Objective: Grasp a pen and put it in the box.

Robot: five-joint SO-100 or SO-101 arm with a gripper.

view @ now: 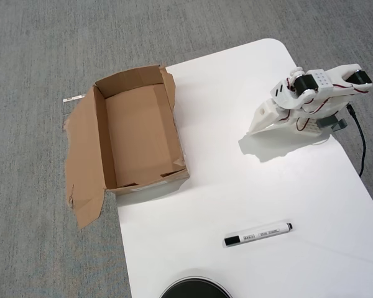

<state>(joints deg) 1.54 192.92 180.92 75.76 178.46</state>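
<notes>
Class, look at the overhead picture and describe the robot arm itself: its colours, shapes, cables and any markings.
The arm has white plastic shells with blocky black motors, thin red wires along its side and a black cable trailing off the table. One white panel shows a grid of small holes. Its jaws cannot be made out.

A white counter (pixel 236 186) stands over grey carpet (pixel 37 62). The pen (pixel 258 234) lies flat near its lower edge. The box (pixel 140 130) straddles its left edge, one flap splayed on the carpet. The arm's base (pixel 298 118) sits by the right edge; a round black object (pixel 194 289) crosses the bottom edge.
</notes>
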